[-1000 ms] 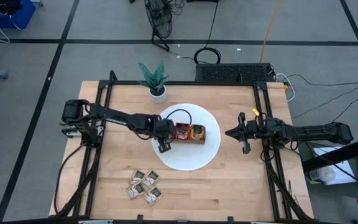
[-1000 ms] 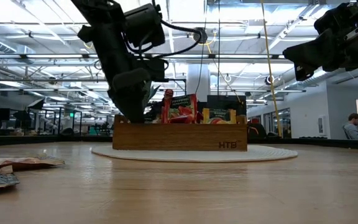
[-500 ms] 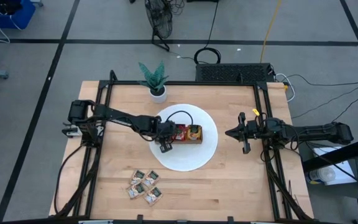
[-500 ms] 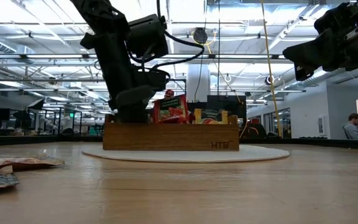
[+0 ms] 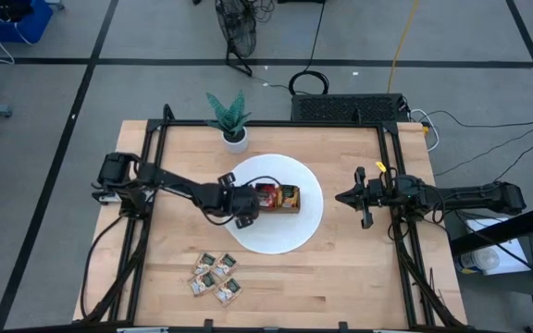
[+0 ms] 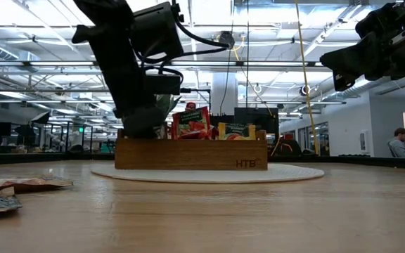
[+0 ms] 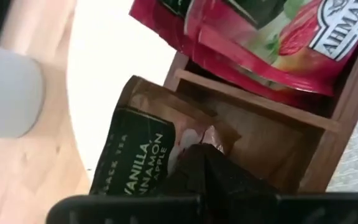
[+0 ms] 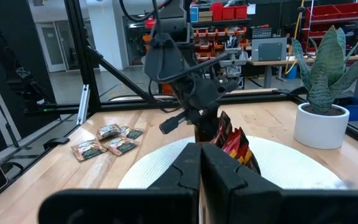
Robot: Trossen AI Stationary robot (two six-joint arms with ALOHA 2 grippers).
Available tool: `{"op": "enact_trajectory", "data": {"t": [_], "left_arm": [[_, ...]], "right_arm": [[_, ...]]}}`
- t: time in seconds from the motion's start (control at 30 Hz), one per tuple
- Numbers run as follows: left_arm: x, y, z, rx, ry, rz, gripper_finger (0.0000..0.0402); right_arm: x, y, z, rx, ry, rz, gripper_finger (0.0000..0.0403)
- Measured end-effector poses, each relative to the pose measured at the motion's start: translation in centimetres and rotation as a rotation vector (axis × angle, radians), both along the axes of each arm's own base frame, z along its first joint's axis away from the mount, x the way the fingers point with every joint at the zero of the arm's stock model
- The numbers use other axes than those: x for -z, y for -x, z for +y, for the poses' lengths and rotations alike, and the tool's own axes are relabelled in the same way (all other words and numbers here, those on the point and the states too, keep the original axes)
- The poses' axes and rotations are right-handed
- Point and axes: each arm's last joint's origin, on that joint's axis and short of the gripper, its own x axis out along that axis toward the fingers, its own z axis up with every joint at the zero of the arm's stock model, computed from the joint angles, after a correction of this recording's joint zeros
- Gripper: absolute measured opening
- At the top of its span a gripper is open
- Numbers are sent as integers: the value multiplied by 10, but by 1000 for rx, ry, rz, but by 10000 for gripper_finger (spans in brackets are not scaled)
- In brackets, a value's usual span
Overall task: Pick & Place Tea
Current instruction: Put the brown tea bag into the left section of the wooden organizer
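Observation:
A brown wooden tray (image 5: pixel 290 205) stands on a round white mat (image 5: pixel 276 236) at the table's middle. Red sachets (image 7: pixel 260 43) and orange-yellow ones (image 6: pixel 236 130) stand upright in it. My left gripper (image 5: pixel 241 205) is at the tray's left end, shut on a pale beige sachet with a dark green label (image 7: pixel 132 149). Several more beige sachets (image 5: pixel 216 276) lie flat on the table near its front edge. My right gripper (image 5: pixel 363 199) hovers shut and empty at the table's right. My left gripper pinches the beige sachet between its two fingers (image 7: pixel 207 171), at the edge (image 7: pixel 191 140) beside the green label. The sachet sits tilted at the tray's left end compartment (image 7: pixel 253 134). The fingers hide whether its lower part rests inside the tray.
A potted plant (image 5: pixel 232 125) stands at the table's far edge, behind the mat. Black frame rails (image 5: pixel 151 185) run along the table's left and right sides. Bare wood lies between the mat and my right gripper.
My left gripper has turned and barely shifted at the tray's end. The tray and the white mat under it have slid a little toward the table's left. My right arm has kept still.

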Motion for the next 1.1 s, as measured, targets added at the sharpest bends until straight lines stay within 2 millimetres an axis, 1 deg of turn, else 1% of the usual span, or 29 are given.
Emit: {"op": "enact_trajectory", "data": {"t": [0.23,0.43,0.53,0.63,0.7,0.73,0.83,0.9,0.97,1.03,1.1], "left_arm": [[0,3,-1,-29,-50,18,0],[-2,2,0,-57,-89,-14,1],[-3,1,-1,-48,-83,-24,2],[-4,0,-5,0,-95,-19,2],[-9,1,-8,28,-103,-27,2],[-13,1,-9,34,-110,-38,2],[-32,5,-13,52,-129,-52,2],[-54,9,-20,78,-134,-82,2],[-77,17,-31,143,-107,-101,2],[-98,29,-47,256,5,-117,2],[-114,40,-65,324,190,-182,7]], "right_arm": [[0,0,0,0,0,0,4],[0,0,0,0,0,0,4],[0,0,0,0,0,0,4],[0,0,0,0,0,0,4],[0,0,0,-1,0,0,4],[0,0,0,0,0,-1,4],[0,0,0,0,0,0,4],[1,0,0,-1,-1,5,4],[0,0,0,0,0,4,4],[0,0,0,-1,-1,4,4],[1,0,0,0,-1,6,4]]}}
